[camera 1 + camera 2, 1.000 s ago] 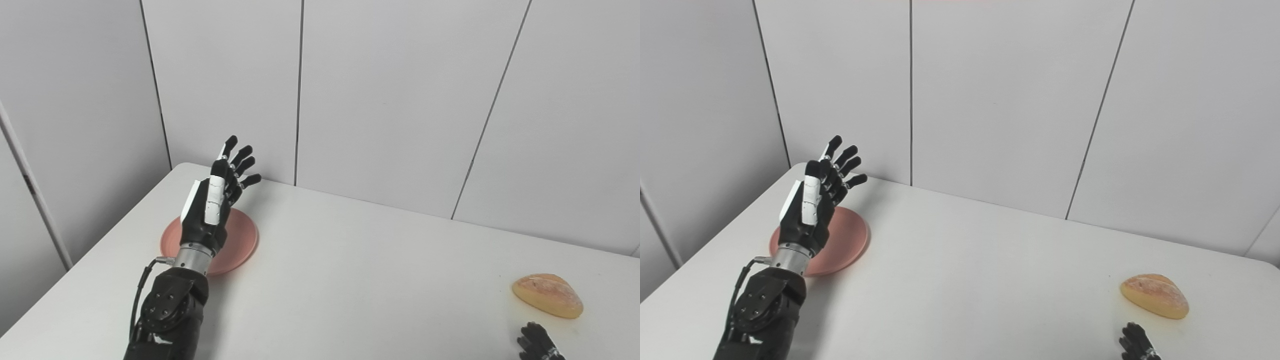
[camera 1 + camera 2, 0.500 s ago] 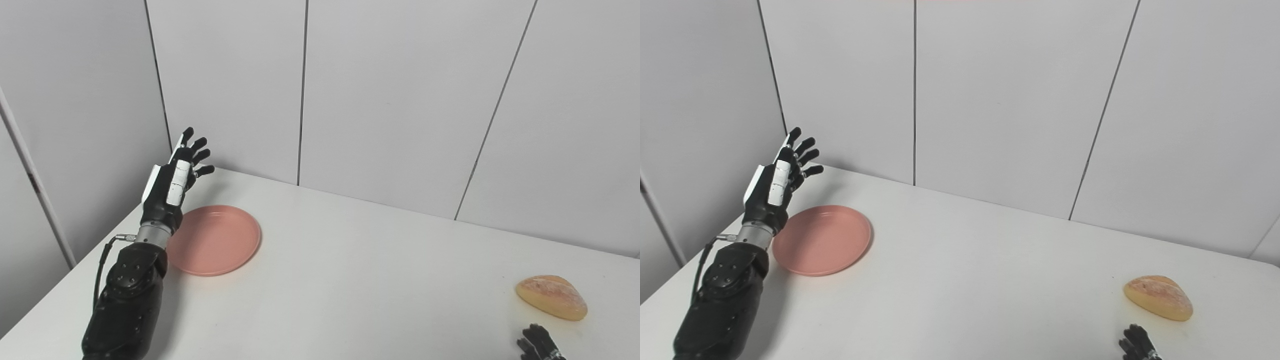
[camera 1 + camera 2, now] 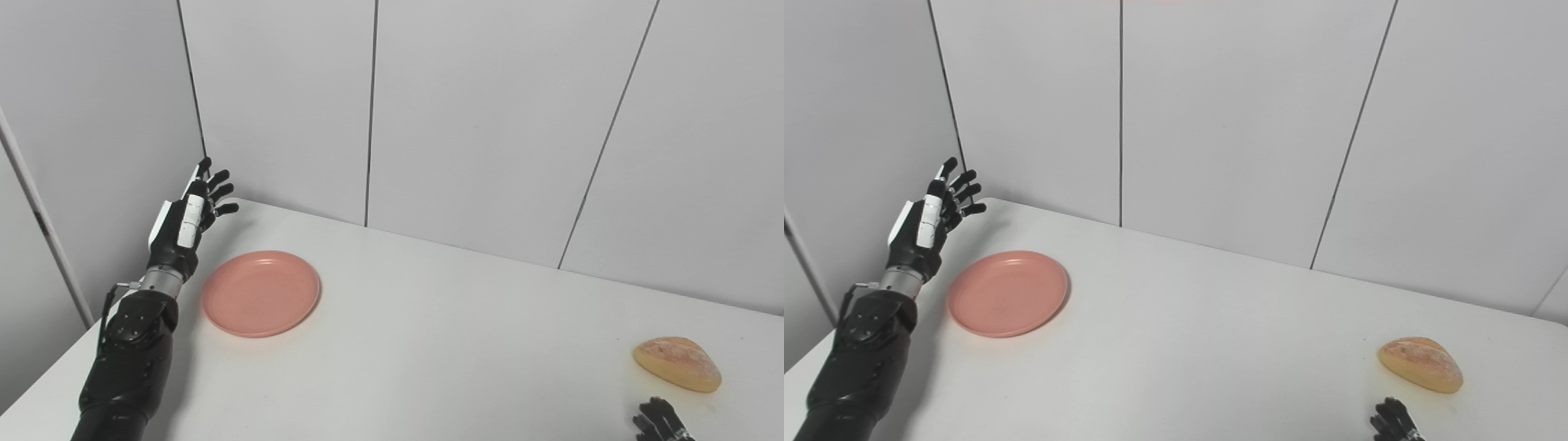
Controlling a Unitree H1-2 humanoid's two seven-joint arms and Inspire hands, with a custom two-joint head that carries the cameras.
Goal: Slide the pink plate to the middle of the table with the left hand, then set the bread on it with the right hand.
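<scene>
The pink plate (image 3: 261, 293) lies flat on the white table (image 3: 429, 343) near its far left corner. My left hand (image 3: 184, 223) is open with fingers spread, raised upright above the table just left of the plate, not touching it. The bread (image 3: 677, 363), a golden oval loaf, lies near the table's right edge. My right hand (image 3: 661, 422) shows only as dark fingertips at the bottom right, just in front of the bread and apart from it; its pose is hidden.
White wall panels (image 3: 478, 122) stand close behind the table, and one runs along its left side (image 3: 92, 153). The table's left edge (image 3: 67, 361) lies just beside my left forearm.
My left hand has swung left, from over the plate to beside it, uncovering the plate. The plate, the bread and the right hand stay where they were.
</scene>
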